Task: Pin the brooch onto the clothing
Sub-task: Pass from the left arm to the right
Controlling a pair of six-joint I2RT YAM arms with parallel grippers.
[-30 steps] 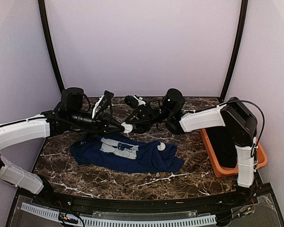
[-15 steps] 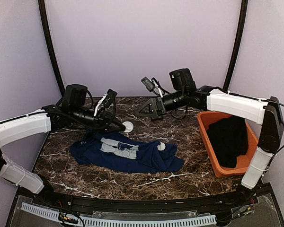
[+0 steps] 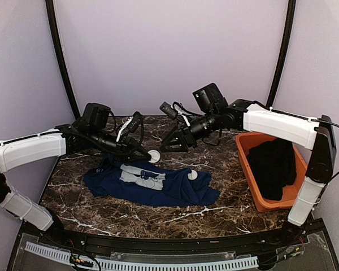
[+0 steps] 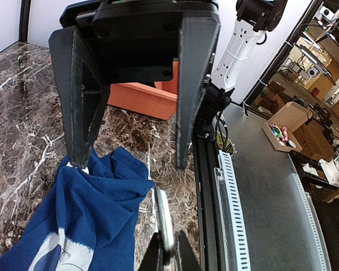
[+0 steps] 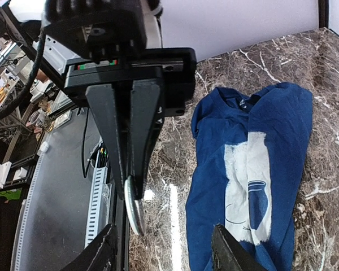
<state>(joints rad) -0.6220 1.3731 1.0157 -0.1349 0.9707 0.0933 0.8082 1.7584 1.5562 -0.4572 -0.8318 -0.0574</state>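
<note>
Pinched the brooch (image 3: 154, 156) by its rim in the left pincer (image 3: 149, 154), mid-frame; showed white face upward, rim toward the wide-spread right pincer (image 3: 163, 149) just beside.

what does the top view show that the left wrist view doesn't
Only the top view: the black garment lying in the bin. Only the left wrist view: boxes in the room beyond the table. Both: the brooch pinched in the shut left gripper, the open right gripper facing it, the shirt and the bin.
</note>
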